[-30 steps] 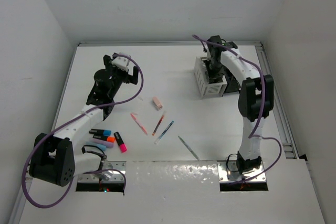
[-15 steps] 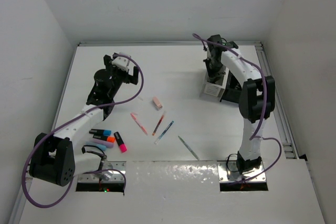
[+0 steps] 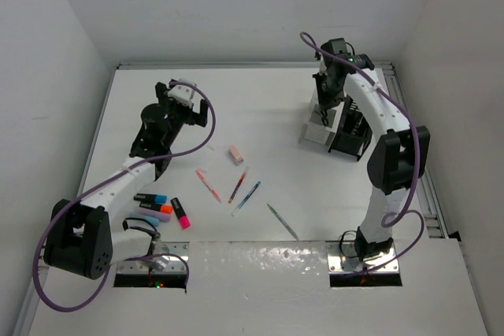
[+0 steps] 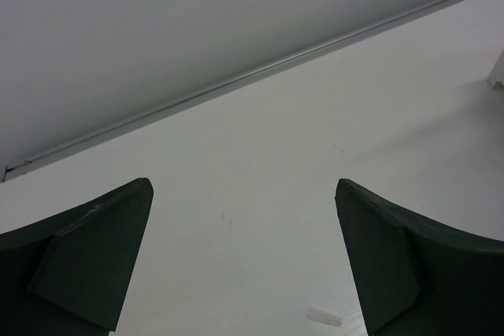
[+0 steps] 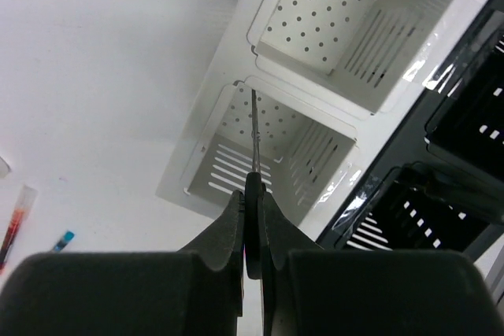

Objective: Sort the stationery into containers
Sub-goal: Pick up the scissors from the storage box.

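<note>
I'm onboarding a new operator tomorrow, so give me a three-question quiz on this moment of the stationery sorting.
1. True or false: the left gripper is open with nothing between its fingers.
2. Multiple choice: the right gripper, shut on a thin grey item, points it into which container? A) the white organiser; B) the black organiser; C) neither.
3. Fill in: the pink eraser lies on the ____, not yet sorted.
Key: 1 true; 2 A; 3 table.
</note>
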`<state>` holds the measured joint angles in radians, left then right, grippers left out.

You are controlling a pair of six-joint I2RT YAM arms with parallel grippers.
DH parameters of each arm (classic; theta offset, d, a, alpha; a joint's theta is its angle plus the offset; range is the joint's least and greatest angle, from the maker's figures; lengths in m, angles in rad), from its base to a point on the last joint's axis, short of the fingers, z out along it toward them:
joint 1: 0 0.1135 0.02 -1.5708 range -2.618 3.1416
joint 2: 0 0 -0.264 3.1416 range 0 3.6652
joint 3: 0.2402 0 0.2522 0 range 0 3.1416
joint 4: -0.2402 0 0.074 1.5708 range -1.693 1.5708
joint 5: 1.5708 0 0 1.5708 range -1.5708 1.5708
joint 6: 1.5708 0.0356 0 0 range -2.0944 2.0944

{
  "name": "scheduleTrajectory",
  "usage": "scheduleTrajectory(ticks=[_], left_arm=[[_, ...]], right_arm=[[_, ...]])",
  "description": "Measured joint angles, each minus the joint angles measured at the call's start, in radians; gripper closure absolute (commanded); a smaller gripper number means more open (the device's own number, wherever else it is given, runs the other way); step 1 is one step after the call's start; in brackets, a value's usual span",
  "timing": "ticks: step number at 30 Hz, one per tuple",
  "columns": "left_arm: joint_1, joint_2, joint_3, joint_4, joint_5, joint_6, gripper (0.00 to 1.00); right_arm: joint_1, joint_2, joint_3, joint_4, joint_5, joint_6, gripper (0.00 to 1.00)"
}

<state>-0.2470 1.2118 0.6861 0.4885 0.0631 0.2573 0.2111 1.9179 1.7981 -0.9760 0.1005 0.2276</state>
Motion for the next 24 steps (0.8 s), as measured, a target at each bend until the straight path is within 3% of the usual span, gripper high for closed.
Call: scheduleTrajectory(ticks=[16,24], left_arm=[[0.0,0.0,0.0,0.001,0.0,0.0,0.01],[0.0,0.0,0.0,0.009,0.0,0.0,0.01]], right_arm=[[-0.036,-0.103,0.053,-0.065,0.0,0.05,1.0],[-0.069,-0.208,0.107,-0.214,0.004,0.106,1.0]])
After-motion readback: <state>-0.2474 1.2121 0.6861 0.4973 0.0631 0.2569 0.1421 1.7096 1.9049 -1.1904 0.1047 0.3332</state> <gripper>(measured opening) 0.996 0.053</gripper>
